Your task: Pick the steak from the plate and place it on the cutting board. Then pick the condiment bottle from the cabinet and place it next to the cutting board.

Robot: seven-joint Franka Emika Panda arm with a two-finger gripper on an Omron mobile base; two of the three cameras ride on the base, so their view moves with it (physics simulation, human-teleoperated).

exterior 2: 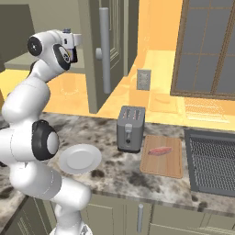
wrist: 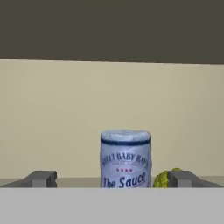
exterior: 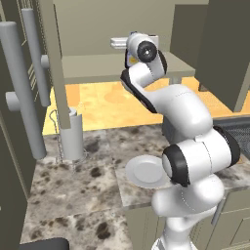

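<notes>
Rendered kitchen, speckled stone counter [exterior 2: 114, 172] under beige-olive wall cupboards, orange-lit wall behind; your arm is raised into the open cabinet [exterior: 93, 66], hand level with its shelf.

First half of the task reads as done; the steak [exterior 2: 159, 150] lies flat on the wooden cutting board [exterior 2: 163, 167], right of the toaster [exterior 2: 130, 128]; the plate [exterior 2: 81, 159] sits bare near the counter's front edge, left of the toaster.

Item now in hand: the condiment bottle [wrist: 126, 158]; it stands upright on the cabinet shelf, close before the hand camera, roughly centred between the two fingertips; its printed label faces you; a small green leafy vegetable [wrist: 162, 178] sits just beside it on the right.

Gripper [wrist: 112, 179]: jaws spread wide, nothing between the pads, one tip [wrist: 41, 178] to each side of the bottle; whether they are alongside it or short of it cannot be told.

Handling, in my judgement: a rigid, light bottle, smooth-sided and likely slippery on the label; tall for its footprint, so a push from one finger would tip it against the back wall; you should advance straight, keep it centred, and close across the body at the label band rather than the top; mind the vegetable by the right finger.
</notes>
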